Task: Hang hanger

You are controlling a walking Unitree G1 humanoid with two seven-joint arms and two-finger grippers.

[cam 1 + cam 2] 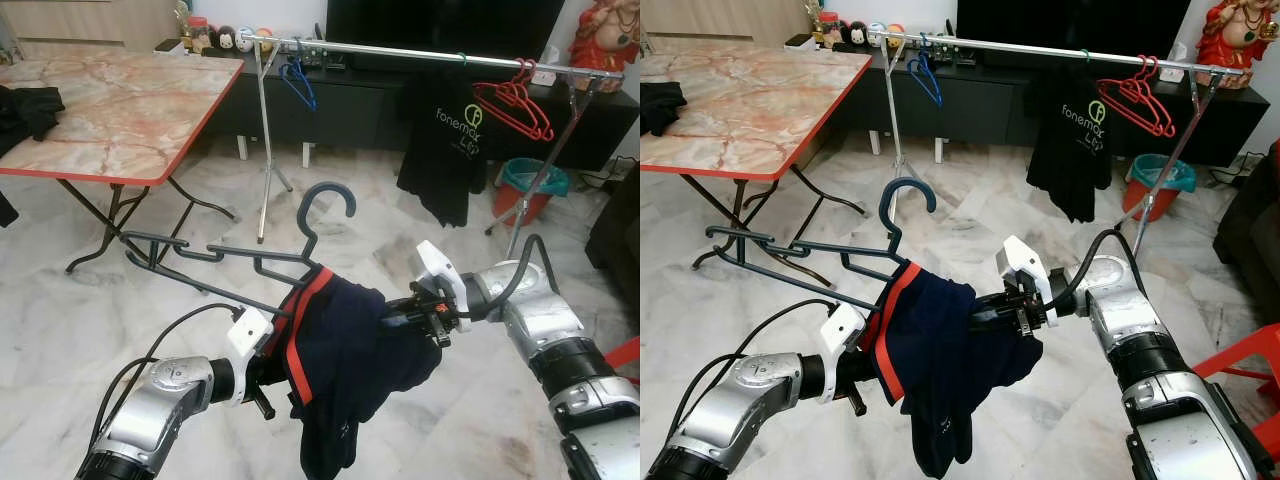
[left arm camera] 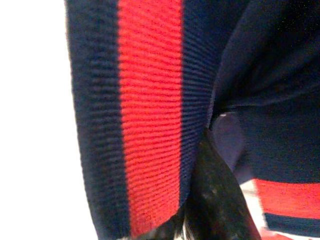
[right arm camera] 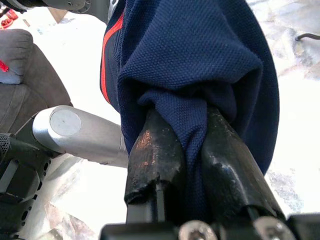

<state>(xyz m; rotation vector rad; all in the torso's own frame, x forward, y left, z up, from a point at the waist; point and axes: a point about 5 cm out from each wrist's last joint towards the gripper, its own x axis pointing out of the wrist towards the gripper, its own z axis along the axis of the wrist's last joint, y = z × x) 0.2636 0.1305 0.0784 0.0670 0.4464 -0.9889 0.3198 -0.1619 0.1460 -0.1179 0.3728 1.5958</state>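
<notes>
- At the centre of the head views, low toward 6 o'clock, a navy garment (image 1: 345, 370) with a red band hung bunched between the two arms, draped over a dark blue-grey hanger (image 1: 240, 262).
- The hanger's hook rose toward 12 o'clock above the cloth, and its long bar ran out toward 9 o'clock, free in the air above the marble floor (image 1: 400, 215).
- The right gripper (image 3: 187, 150) came in from 3 o'clock; its two black fingers were pressed together on a fold of the navy garment.
- The left gripper (image 1: 275, 375) reached up from 7 o'clock to the garment's red-banded edge; one black finger (image 2: 215, 200) lay against the cloth, and I cannot tell whether the fingers were spread or closed.
- The clothes rail (image 1: 400, 50) crossed the far side at 12 o'clock, carrying a blue hanger (image 1: 298, 85), red hangers (image 1: 515, 105) and a black T-shirt (image 1: 445, 150).
- Open floor lay between the arms and the rail.
- A folding table (image 1: 110, 110) with a red edge stood at 10 o'clock, near the hanger's bar end.
</notes>
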